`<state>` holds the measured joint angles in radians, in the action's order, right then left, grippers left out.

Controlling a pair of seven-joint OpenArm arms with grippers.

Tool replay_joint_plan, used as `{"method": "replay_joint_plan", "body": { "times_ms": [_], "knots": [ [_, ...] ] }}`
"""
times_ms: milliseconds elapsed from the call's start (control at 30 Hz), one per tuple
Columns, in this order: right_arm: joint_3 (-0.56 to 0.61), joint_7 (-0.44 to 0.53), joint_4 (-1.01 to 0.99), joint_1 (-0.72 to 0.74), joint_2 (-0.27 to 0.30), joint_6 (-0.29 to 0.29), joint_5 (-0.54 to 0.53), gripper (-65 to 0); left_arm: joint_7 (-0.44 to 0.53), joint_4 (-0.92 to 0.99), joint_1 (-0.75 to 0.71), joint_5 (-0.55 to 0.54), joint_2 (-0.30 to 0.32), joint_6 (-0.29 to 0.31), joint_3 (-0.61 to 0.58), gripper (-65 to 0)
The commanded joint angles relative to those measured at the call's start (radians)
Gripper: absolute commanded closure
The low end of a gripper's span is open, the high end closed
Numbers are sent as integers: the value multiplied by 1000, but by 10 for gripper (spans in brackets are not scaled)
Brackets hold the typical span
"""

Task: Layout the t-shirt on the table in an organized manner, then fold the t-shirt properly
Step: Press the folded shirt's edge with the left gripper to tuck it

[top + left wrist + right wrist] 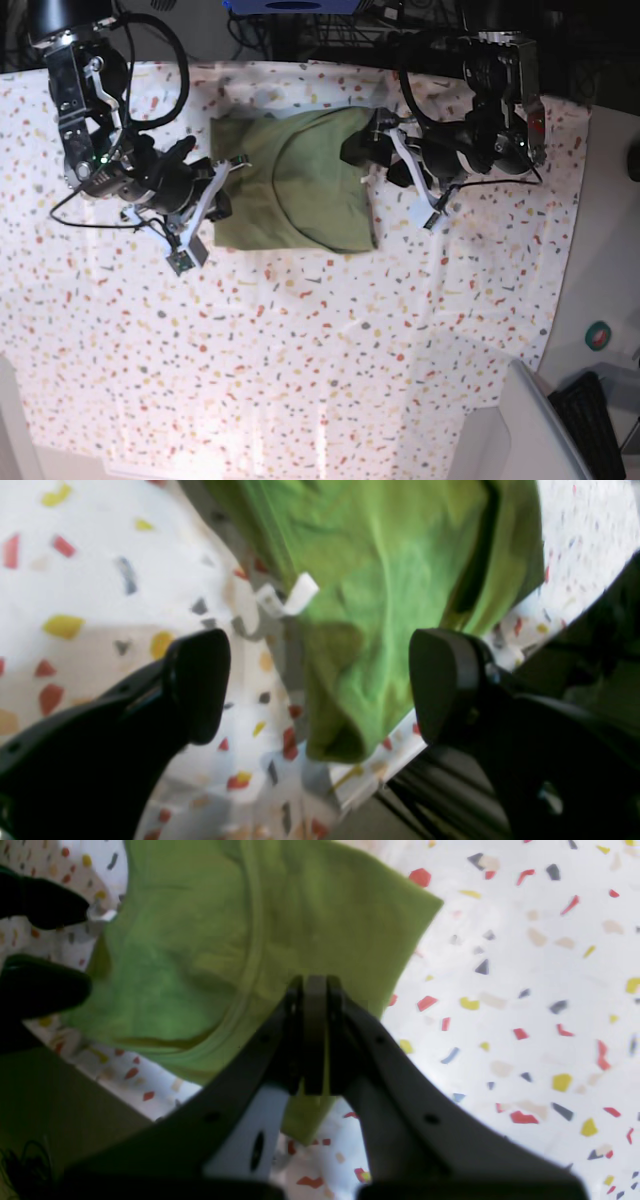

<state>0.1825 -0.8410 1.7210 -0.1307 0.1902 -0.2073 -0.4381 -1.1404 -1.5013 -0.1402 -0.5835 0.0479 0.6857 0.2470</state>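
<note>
t-shirt [295, 180] lies between right end effector [315, 985] pinching its edge and spread left end effector [320, 685].

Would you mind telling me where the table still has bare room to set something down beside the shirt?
The broad stretch of table below the t-shirt, down to the near edge, is bare. So is the strip at the far left, beyond the right gripper. It is crowded at the shirt's two sides: the right gripper is shut on one edge, and the left gripper hovers open over the other.
</note>
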Motion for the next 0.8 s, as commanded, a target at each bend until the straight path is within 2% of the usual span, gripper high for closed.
{"method": "replay_joint_plan", "body": {
  "times_ms": [0,300,500,633,767],
  "knots": [
    [-5,15,15,10,5,-4,-6,0,9,-3,15,-16,2,12,-1,-535],
    [-5,15,15,9,5,-4,-6,0,10,172,61,-14,-19,12,-4,-533],
    [-5,15,9,6,5,-4,-6,0,15,192,73,-14,-19,12,-67,-533],
    [-7,21,-17,4,5,-4,-8,0,15,196,87,-5,-46,12,-61,-533],
    [-7,22,-23,4,5,-4,-8,0,15,278,118,-5,-47,12,-67,-530]
  ]
}}
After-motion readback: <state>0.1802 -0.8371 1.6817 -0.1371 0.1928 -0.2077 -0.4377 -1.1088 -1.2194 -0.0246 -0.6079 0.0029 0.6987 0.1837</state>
